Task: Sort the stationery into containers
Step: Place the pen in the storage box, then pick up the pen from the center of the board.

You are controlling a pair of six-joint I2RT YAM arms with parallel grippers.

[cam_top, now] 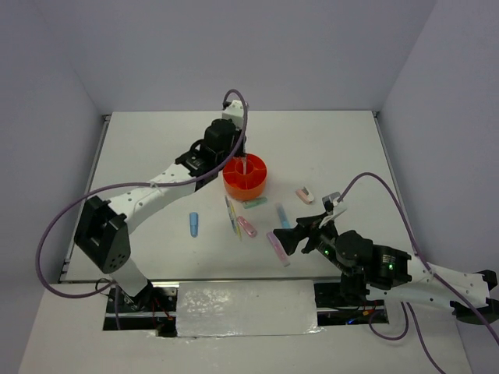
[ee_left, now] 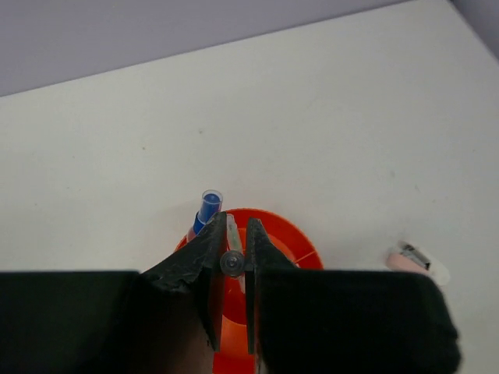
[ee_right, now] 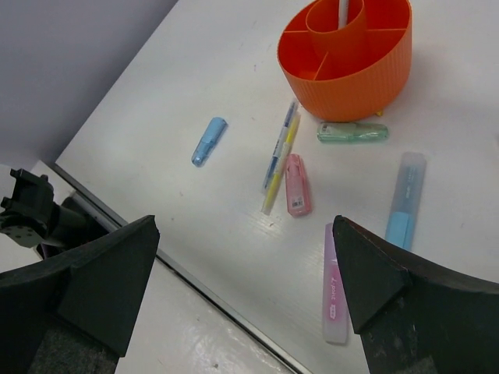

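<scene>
The round orange organiser stands mid-table. My left gripper hangs right over it, shut on a thin pale pen that points down into the middle compartment. A blue pen stands in the organiser. My right gripper is wide open and empty, high over the table near a pink-purple marker. Loose on the table lie a blue stubby marker, a yellow pen beside a blue pen, a pink marker, a green marker, a long blue marker and the pink-white eraser.
The table's near edge with a metal strip runs under my right gripper. The left arm stretches across the left half of the table. Grey walls close the table in at the back and sides.
</scene>
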